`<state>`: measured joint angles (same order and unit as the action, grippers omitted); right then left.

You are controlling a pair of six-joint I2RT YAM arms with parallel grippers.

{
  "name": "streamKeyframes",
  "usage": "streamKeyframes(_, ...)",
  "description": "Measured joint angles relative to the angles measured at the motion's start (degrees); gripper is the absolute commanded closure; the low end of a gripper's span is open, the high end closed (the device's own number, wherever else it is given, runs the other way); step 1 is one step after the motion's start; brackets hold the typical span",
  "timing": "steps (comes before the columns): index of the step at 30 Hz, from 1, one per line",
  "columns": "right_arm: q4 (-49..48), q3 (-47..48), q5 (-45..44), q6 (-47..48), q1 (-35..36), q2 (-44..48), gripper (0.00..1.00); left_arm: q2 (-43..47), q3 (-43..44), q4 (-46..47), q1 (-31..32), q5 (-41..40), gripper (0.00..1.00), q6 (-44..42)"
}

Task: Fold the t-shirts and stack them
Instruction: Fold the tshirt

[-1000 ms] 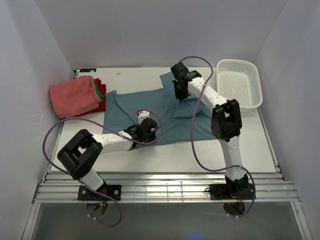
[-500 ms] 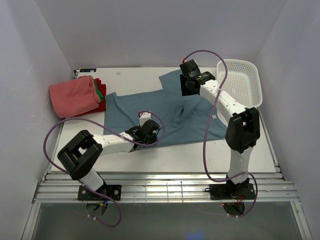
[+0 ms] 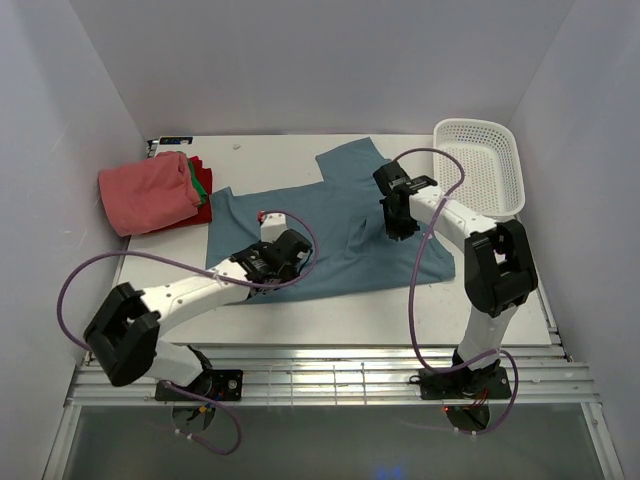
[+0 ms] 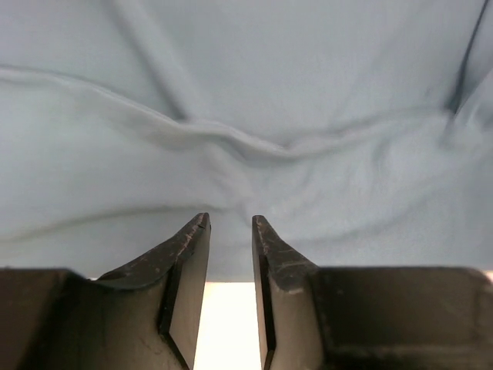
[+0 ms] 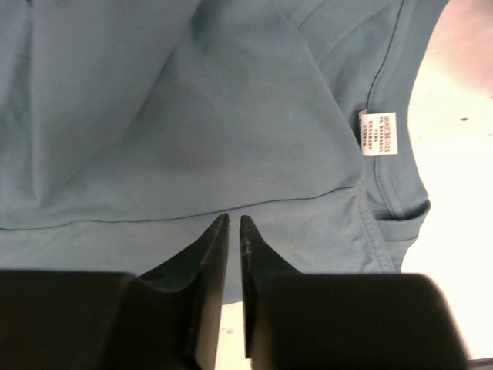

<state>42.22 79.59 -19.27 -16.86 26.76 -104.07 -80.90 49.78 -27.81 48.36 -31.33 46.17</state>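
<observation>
A white plastic mesh basket [image 3: 490, 170] stands in the upper right of the frame, at the far right corner of the white table [image 3: 330, 315]. In the upper left, at the far left corner of the table, lies a small dark flat thing [image 3: 172, 140]; it is too small to tell what it is. A tiny speck [image 3: 237, 147] sits just to its right. Pale grey walls [image 3: 320, 60] close the table on three sides. Silver metal rails [image 3: 330, 375] run across the lower part of the frame.

spread shirt [image 3: 340, 215]: table [image 3: 330, 310] centre | folded shirts [image 3: 150, 190]: left (rear) | basket [image 3: 478, 170]: right
</observation>
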Motion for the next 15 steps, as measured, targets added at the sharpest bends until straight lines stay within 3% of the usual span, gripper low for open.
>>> streamKeyframes(6,0.2,-1.8,2.5,-0.8,-0.8,-2.6,0.90,9.4,-3.3,-1.4,-6.4,-5.2,0.69,0.1)
streamKeyframes(10,0.3,-3.3,3.2,-1.4,-0.9,-4.1,0.91,7.3,-8.2,-0.7,-10.9,-5.3,0.74,-0.2)
streamKeyframes(15,0.5,-5.3,3.6,-2.6,-0.9,-5.3,0.92,2.5,-12.6,0.0,-11.5,-4.2,0.79,0.8)
